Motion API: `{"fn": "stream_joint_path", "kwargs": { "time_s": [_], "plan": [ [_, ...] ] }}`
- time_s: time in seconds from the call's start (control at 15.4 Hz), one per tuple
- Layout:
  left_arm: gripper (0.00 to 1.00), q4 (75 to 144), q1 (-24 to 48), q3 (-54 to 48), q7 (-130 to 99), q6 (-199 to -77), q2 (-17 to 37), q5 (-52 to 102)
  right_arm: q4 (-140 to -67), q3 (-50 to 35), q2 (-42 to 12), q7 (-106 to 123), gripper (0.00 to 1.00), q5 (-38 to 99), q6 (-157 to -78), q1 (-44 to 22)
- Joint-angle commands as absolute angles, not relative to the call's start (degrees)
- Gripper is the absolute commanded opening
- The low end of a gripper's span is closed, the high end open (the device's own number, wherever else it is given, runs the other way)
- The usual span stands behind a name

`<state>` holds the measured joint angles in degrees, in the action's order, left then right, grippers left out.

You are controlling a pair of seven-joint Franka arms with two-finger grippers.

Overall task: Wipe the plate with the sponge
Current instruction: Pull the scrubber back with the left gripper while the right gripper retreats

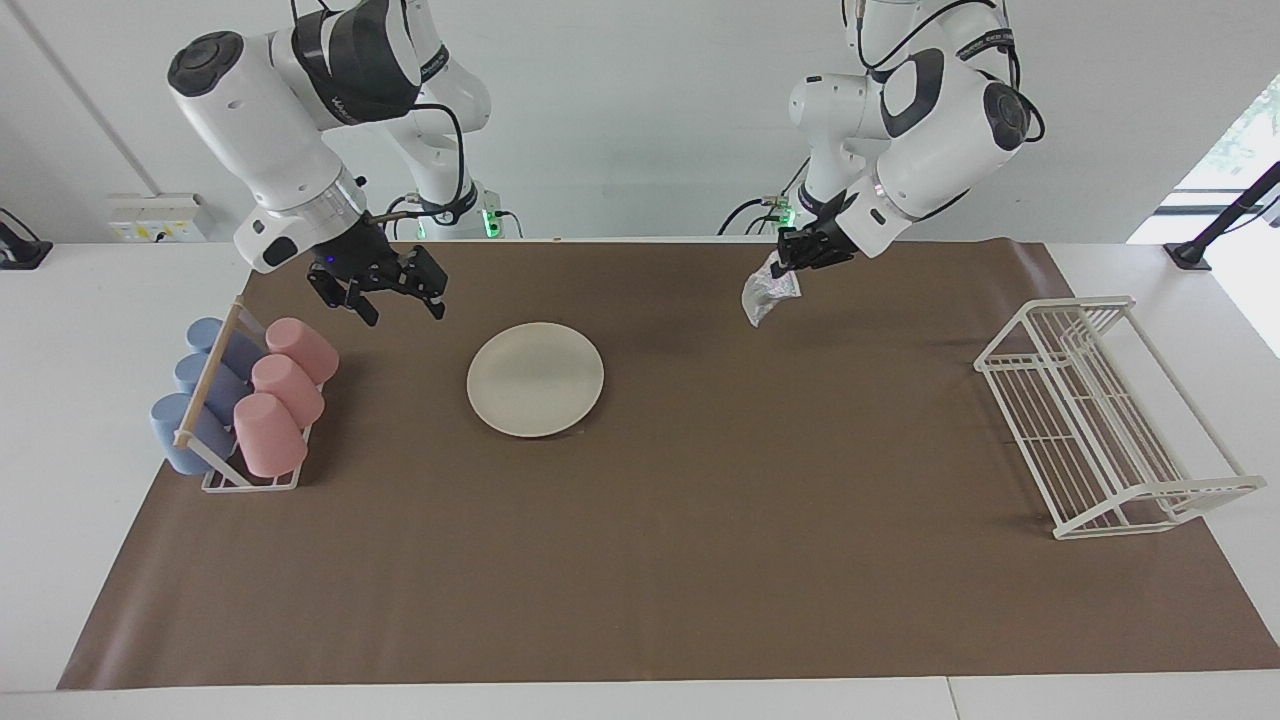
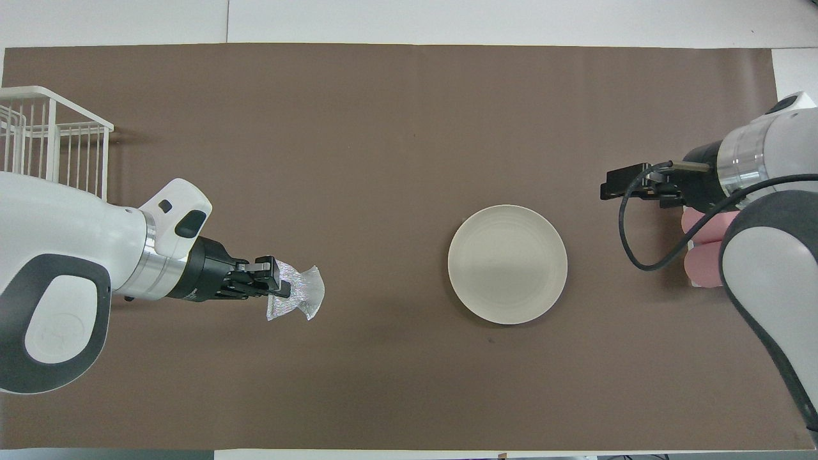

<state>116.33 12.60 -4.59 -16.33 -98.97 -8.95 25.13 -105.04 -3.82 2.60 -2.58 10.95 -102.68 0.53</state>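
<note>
no readable text — labels too small

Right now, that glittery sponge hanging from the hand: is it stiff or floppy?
Probably floppy: the sponge droops crumpled below the left hand. Likely light too, since it dangles from a pinch at one edge.

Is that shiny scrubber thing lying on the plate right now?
No, the sponge hangs in the air from the left gripper, well off toward the left arm's end of the table from the bare plate.
</note>
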Motion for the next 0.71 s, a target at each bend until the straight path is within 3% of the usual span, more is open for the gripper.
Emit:
{"fn": "stream_joint_path", "kwargs": {
  "time_s": [0.0, 0.39, 0.65],
  "plan": [
    [0.00, 109.70, 13.27, -4.75, -21.35, -93.79, -5.28, 15.33, -104.33, -4.83, 2.73, 2.01, 1.00, 4.51, -101.16, 1.05],
    [0.00, 107.49, 16.16, -4.92, -24.07, -87.37, -5.10, 0.73, -103.80, -4.83, 1.85, 5.27, 1.00, 2.81, -107.22, 0.97],
    [0.00, 107.31, 18.98, -4.83, -25.05, -82.45, -5.10, -9.82, -102.14, -4.40, 1.41, 5.10, 1.00, 2.64, -97.75, 1.14]
  ]
}}
